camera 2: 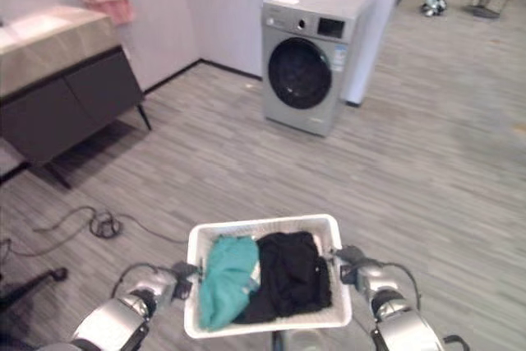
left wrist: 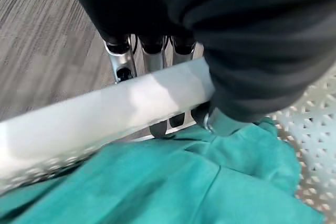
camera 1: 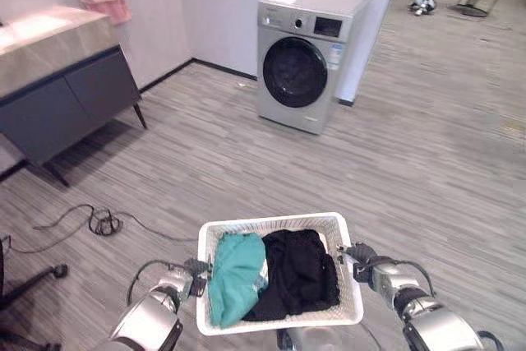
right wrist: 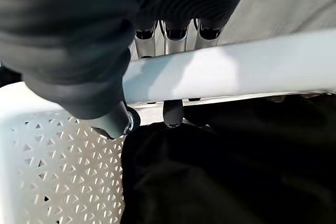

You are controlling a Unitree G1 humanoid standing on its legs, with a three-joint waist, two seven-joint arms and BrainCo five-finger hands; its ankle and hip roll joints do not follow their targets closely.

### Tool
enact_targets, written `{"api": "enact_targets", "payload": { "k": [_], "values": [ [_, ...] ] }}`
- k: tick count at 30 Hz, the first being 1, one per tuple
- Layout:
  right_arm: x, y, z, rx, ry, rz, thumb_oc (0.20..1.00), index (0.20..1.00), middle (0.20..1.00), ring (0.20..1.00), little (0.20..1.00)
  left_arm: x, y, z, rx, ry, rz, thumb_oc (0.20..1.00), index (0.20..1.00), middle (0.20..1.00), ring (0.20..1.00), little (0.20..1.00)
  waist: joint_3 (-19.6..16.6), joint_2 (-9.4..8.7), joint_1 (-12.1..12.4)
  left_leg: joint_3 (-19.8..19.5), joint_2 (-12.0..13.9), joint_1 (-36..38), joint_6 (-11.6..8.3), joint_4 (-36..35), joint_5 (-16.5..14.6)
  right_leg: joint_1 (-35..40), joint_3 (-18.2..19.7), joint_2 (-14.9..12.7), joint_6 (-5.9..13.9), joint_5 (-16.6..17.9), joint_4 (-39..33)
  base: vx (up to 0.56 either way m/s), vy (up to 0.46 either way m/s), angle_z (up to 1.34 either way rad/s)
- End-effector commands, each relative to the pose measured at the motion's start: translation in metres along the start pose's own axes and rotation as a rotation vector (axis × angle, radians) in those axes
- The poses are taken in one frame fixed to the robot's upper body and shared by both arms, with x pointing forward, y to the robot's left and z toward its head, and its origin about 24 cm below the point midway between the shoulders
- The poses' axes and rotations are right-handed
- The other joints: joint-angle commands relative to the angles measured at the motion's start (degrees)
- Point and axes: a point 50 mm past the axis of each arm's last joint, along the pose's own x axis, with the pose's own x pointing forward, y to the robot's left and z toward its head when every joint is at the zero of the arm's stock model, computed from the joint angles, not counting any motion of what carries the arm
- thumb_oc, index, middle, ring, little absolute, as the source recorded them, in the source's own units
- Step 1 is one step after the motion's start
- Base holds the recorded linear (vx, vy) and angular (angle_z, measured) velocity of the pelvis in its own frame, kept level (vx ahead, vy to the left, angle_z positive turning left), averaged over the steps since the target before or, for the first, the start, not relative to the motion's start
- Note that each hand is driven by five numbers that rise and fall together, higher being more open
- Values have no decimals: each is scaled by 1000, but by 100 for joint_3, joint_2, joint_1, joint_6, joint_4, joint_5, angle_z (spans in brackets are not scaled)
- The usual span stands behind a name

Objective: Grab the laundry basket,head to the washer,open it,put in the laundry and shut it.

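A white perforated plastic laundry basket [camera 1: 352,242] sits nearest, holding a teal garment [camera 1: 237,275] left of a black garment [camera 1: 300,273] (touching); the silver front-loading washer [camera 1: 306,59] stands well beyond.

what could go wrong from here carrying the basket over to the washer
The left hand and right hand hook only the basket rim, so a jolt might slip it free. The teal garment is heaped near the rim and might spill. The washer door looks closed, so a hand must be freed.

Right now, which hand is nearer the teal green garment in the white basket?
Left. The left hand grips the basket rim beside the teal green garment; the right hand grips the opposite rim, beside the black clothes.
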Motion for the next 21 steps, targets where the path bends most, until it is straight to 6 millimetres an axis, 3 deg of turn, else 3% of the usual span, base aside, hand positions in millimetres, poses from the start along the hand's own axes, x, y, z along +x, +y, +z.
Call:
{"api": "enact_targets", "payload": {
  "k": [1, 2, 3, 4, 7, 8, 11, 13, 14, 17, 18, 20, 21],
  "values": [
    [-4, 2, -32, -13, 113, 82, 200, 200, 200, 200, 200, -1, -6, 23, -10, -91, -67, 200, 200, 200, 200, 200, 109, -361, 29, 1100, 261, -1631, 539, 527, 651, 1189, 390, -429, 751, -53, -1107, 362, -322, 43],
    [-4, 0, -32, -11, 113, 69, 200, 200, 200, 200, 200, -1, -7, 25, -7, -94, -66, 200, 200, 200, 200, 200, 172, -386, 101, 1364, 445, -1990, 567, 836, 530, 1371, 391, -401, 710, -144, -1174, 476, -264, 10],
    [-4, -3, -30, -8, 116, 37, 200, 200, 200, 200, 200, -1, -10, 35, -22, -115, -68, 200, 200, 200, 200, 200, 246, -409, 291, 1812, 590, -2558, 649, 454, 355, 1731, 373, -428, 704, -285, -1291, 331, -142, -13],
    [-4, -3, -30, -8, 116, 38, 200, 200, 200, 200, 200, -1, -10, 35, -22, -115, -68, 200, 200, 200, 200, 200, 235, -421, 290, 1818, 576, -2564, 653, 436, 370, 1717, 375, -441, 706, -283, -1290, 405, -90, -8],
    [-4, -4, -30, -11, 113, 36, 200, 200, 200, 200, 200, -2, -15, 38, -21, -132, -75, 200, 200, 200, 200, 200, 206, -304, 385, 2439, 572, -2726, 814, -1302, 293, 2089, 236, -443, 854, -495, -1348, 399, 4, -12],
    [-4, -5, -29, -19, 105, 35, 200, 200, 200, 200, 200, -2, -15, 39, -18, -138, -73, 200, 200, 200, 200, 200, 194, -246, 429, 2453, 477, -2774, 860, -1896, 321, 2184, 240, -414, 880, -582, -1343, 469, 70, -35],
    [-2, 0, -18, -60, 63, 50, 200, 200, 200, 200, 200, -2, -11, 38, -36, -145, -64, 200, 200, 200, 200, 200, 215, -60, 653, 1816, 376, -2898, 829, -3907, 857, 2620, 400, -262, 924, -951, -1346, 471, 77, -14],
    [-2, 1, -17, -69, 62, 53, 200, 200, 200, 200, 200, -2, -13, 36, -34, -139, -71, 200, 200, 200, 200, 200, 234, -30, 685, 1713, 619, -3221, 679, -3999, 945, 2726, 437, -287, 892, -1061, -1246, 400, 73, -22],
    [-2, 1, -18, -72, 69, 56, 200, 200, 200, 200, 200, -2, -13, 35, -30, -139, -72, 200, 200, 200, 200, 200, 217, -23, 663, 1849, 744, -3269, 654, -3999, 974, 2838, 470, -291, 902, -1182, -1180, 297, 65, -42],
    [-2, 8, -26, -98, 98, 83, 200, 200, 200, 200, 200, -1, -5, 23, -33, -119, -48, 200, 200, 200, 200, 200, 24, 17, 795, 1707, 750, -3002, 757, -3999, 1132, 3115, 771, -337, 902, -1491, -1058, 630, 201, -24],
    [-2, 12, -29, -97, 101, 98, 200, 200, 200, 200, 200, -1, -4, 20, -23, -113, -42, 200, 200, 200, 200, 200, -46, 12, 841, 1518, 608, -2941, 796, -3998, 1278, 3221, 799, -399, 931, -1597, -970, 361, 164, -28],
    [-2, 17, -32, -83, 104, 121, 200, 200, 200, 200, 200, -1, -5, 16, -18, -108, -45, 200, 200, 200, 200, 200, -152, -44, 889, 1415, 419, -2886, 896, -3860, 1203, 3183, 869, -585, 1063, -1594, -535, 498, 279, -60],
    [-3, 22, -37, -72, 112, 138, 200, 200, 200, 200, 200, -1, -6, 15, -5, -108, -45, 200, 200, 200, 200, 200, -173, -131, 917, 1415, 255, -2759, 1027, -3801, 1059, 3087, 872, -763, 1203, -1316, -74, 411, 288, -68]
  ]
}}
